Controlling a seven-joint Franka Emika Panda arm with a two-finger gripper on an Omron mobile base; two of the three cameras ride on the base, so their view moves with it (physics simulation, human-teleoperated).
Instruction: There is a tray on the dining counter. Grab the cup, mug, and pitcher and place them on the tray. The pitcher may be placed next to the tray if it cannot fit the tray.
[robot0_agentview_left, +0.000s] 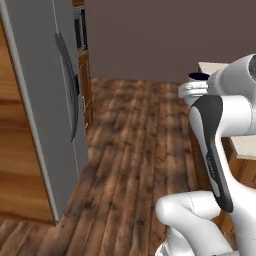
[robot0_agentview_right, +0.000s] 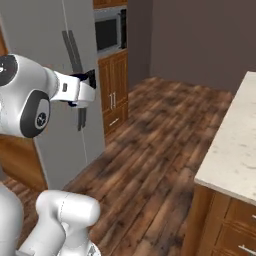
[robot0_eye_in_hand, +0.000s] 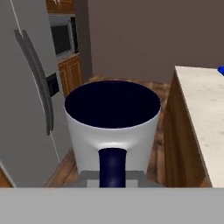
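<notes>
**Mug in hand, counter off to the side**

The gripper (robot0_eye_in_hand: 112, 177) looks pinched on the mug (robot0_eye_in_hand: 112, 127) by its dark handle, though the fingertips are mostly hidden. The mug rides upright above the wooden floor (robot0_agentview_left: 135, 150). Keep it level and approach the dining counter (robot0_eye_in_hand: 199, 105) toward the tray (robot0_eye_in_hand: 221, 70) peeking at its far edge.

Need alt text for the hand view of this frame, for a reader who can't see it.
A mug held in the shut gripper fills the centre, its dark handle facing the camera and its dark inside open to view. Left stands a grey refrigerator; right is the beige dining counter, with a blue tray corner at the frame's edge. Wooden floor lies between.
</notes>
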